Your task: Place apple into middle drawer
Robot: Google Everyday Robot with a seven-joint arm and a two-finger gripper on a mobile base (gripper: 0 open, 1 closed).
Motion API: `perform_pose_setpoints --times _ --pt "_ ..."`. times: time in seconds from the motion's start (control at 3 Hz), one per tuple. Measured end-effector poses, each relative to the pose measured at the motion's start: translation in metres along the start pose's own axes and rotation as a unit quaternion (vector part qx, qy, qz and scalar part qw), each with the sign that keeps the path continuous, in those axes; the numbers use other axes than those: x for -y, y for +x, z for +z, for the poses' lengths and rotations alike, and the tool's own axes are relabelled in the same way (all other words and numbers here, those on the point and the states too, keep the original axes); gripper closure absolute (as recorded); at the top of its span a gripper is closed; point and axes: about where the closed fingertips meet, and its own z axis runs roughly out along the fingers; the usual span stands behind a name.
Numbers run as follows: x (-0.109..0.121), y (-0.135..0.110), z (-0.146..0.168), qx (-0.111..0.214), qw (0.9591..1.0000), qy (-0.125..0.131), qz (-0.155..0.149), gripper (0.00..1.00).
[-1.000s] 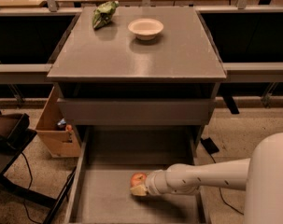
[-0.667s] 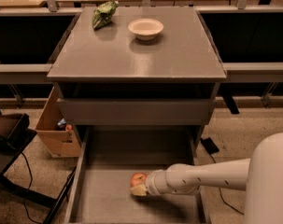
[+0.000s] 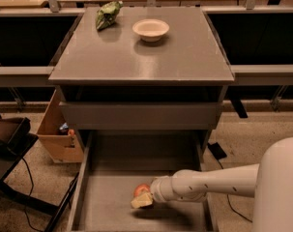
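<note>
The middle drawer [image 3: 107, 202] is pulled out wide below the cabinet, with a flat grey floor and low side walls. The small red-orange apple [image 3: 141, 190] is low inside the drawer, near its front middle, at the tip of my gripper. My gripper [image 3: 142, 198] reaches in from the right on a white arm [image 3: 209, 182] that crosses the drawer's right wall. Its pale fingers [image 3: 142, 200] lie against the apple's lower side. I cannot tell whether the apple rests on the drawer floor.
A green bag [image 3: 108, 14] and a white bowl [image 3: 151, 29] sit on the cabinet top [image 3: 141, 57]. A plain grey front panel [image 3: 141, 115] is above the open drawer. A cardboard box [image 3: 59, 134] stands on the floor at left, and a dark case [image 3: 8, 134] sits further left.
</note>
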Motion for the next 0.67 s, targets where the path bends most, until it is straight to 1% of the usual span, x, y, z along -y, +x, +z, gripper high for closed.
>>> perform_pose_setpoints --times 0.33,0.67 --pt "0.000 0.000 0.000 0.000 1.0000 0.000 0.000 0.00" --pt "-0.004 -0.006 -0.011 0.017 0.9998 -0.008 -0.001 0.00"
